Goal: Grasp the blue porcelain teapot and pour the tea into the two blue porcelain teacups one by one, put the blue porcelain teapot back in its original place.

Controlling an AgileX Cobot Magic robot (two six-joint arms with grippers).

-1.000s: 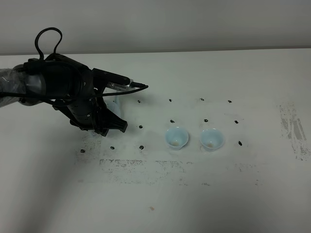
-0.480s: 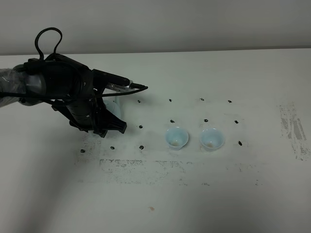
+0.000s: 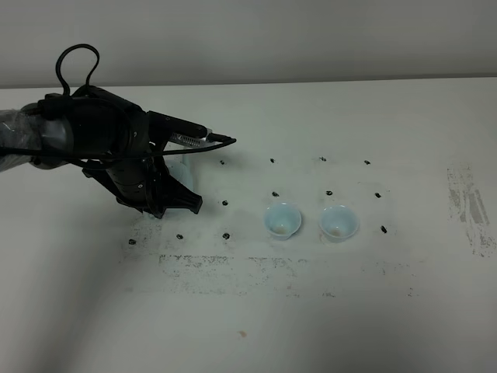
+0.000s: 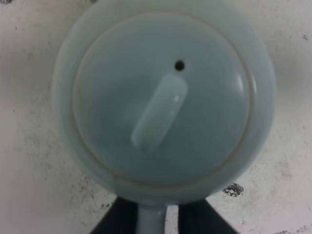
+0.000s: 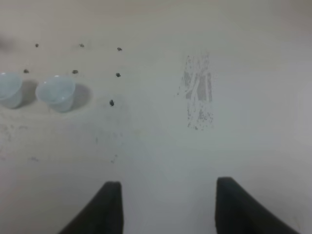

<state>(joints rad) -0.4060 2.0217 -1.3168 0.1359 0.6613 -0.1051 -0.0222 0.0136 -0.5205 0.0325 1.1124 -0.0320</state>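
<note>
Left wrist: teapot [image 4: 163, 97] beneath end effector [image 4: 158, 222], handle straddled.

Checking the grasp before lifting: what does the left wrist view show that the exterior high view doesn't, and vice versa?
Left wrist only: the lid of the blue porcelain teapot with knob and vent hole, and its handle between the dark fingers of the left end effector. Exterior high only: the two blue porcelain teacups side by side, right of the arm that hides most of the teapot. Both: the teapot on the white table with black marks.
</note>
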